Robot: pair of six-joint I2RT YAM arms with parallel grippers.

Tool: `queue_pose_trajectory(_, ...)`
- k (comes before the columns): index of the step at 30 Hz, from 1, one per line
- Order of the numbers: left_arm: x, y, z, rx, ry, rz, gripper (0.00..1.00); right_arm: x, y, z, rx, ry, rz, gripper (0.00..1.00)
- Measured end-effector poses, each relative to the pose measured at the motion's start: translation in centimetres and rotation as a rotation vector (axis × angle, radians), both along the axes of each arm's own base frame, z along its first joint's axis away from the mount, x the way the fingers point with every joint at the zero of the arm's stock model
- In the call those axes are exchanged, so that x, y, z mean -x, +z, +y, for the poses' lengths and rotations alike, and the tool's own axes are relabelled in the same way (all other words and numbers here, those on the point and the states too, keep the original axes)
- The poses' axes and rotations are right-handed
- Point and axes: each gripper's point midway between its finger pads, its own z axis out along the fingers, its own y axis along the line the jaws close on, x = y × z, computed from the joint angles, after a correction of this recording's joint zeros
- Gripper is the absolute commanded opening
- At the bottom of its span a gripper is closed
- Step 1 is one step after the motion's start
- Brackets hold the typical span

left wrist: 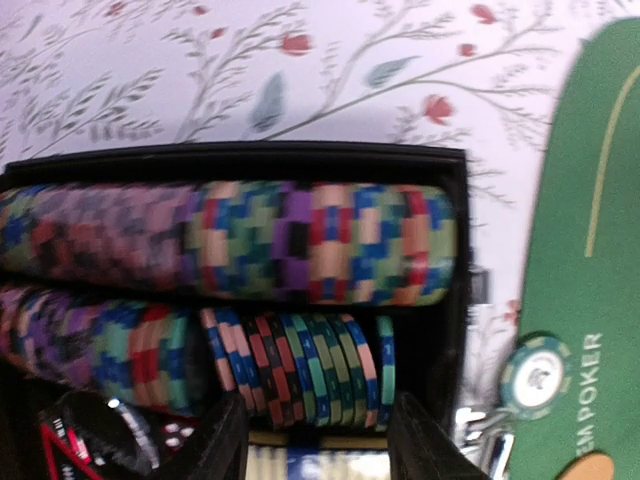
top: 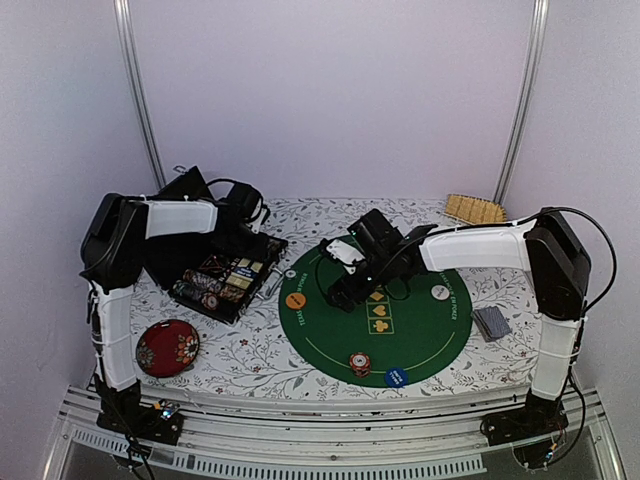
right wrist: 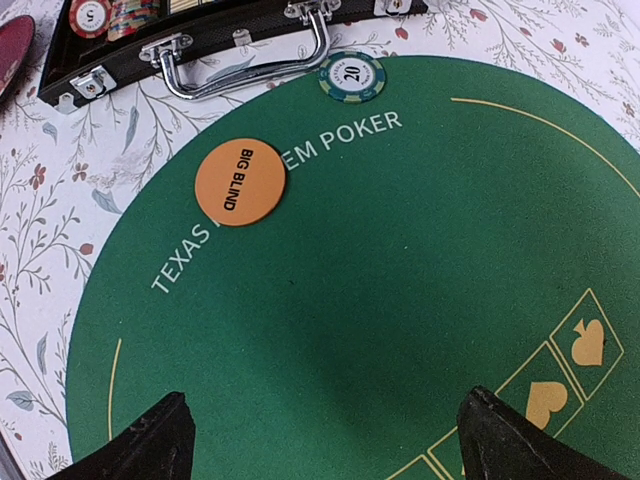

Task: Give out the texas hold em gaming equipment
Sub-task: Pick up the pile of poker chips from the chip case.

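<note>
Currently L hand [left wrist: 318, 445] at case [left wrist: 455, 260] edge, grip unclear; R hand [right wrist: 320, 440] wide open, empty, over mat [right wrist: 400, 250].

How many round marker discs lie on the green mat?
3 on the green mat: the orange disc near its left edge, the white disc near its right edge, the blue disc at its near edge. The right arm could hide more.

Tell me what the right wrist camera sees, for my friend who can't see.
An orange BIG BLIND disc lies on a green poker mat, with a green chip marked 20 at the mat's edge. A black case with a silver handle lies beyond; the right gripper hangs open above.
</note>
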Motion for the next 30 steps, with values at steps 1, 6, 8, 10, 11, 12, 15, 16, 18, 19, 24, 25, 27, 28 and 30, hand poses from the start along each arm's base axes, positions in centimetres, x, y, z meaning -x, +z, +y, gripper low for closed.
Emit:
queue_pose_trajectory(1,0.1,0.0,-0.7,0.018,-0.016,-0.001,0.48,0.0,0.0,0.0,0.0,0.0,0.0,0.93)
queue_pose_trajectory(6,0.2,-0.4,-1.8,0.041,-0.04,-0.012,0.52,0.0,0.0,-0.1,0.003,-0.002,-0.002,0.93)
queue_pose_trajectory(8,0.0,-0.4,-1.7,0.036,-0.036,-0.021,0.52,0.0,-0.1,-0.1,0.005,-0.002,0.0,0.93)
queue_pose_trajectory(10,-0.2,-0.5,-1.5,0.02,-0.027,-0.03,0.52,0.0,-0.2,-0.1,0.006,-0.002,0.0,0.93)
queue_pose_trajectory(11,-0.3,-0.5,-1.4,0.006,-0.022,-0.035,0.52,0.1,-0.2,-0.1,0.006,-0.001,0.001,0.93)
queue_pose_trajectory(12,-0.4,-0.6,-1.3,-0.007,-0.018,-0.037,0.55,0.1,-0.2,-0.1,0.006,-0.001,0.002,0.93)
queue_pose_trajectory(15,-0.7,-0.7,-1.2,-0.047,-0.011,-0.053,0.57,0.2,-0.3,-0.2,0.006,0.001,0.006,0.93)
queue_pose_trajectory(16,-0.7,-0.9,-1.1,-0.054,-0.009,-0.053,0.57,0.2,-0.4,-0.2,0.007,0.002,0.007,0.93)
queue_pose_trajectory(18,-1.0,-1.5,-0.8,-0.071,-0.002,-0.05,0.56,0.2,-0.4,-0.2,0.008,0.001,0.007,0.93)
queue_pose_trajectory(19,-1.1,-1.7,-0.7,-0.076,0.001,-0.049,0.54,0.2,-0.4,-0.2,0.008,0.001,0.007,0.93)
queue_pose_trajectory(24,-1.8,-2.0,0.2,-0.087,0.022,-0.038,0.36,0.2,-0.4,-0.2,0.008,0.001,0.007,0.93)
queue_pose_trajectory(25,-1.9,-2.2,0.3,-0.078,0.02,-0.033,0.27,0.2,-0.4,-0.2,0.008,0.001,0.007,0.93)
queue_pose_trajectory(27,-1.9,-2.2,0.2,-0.064,0.015,-0.032,0.02,0.2,-0.4,-0.2,0.008,0.001,0.007,0.93)
queue_pose_trajectory(28,-1.8,-2.3,0.2,-0.061,0.009,-0.033,0.0,0.2,-0.4,-0.2,0.008,0.001,0.007,0.93)
queue_pose_trajectory(30,-1.8,-2.2,0.2,-0.053,0.006,-0.037,0.0,0.2,-0.4,-0.2,0.008,0.001,0.007,0.93)
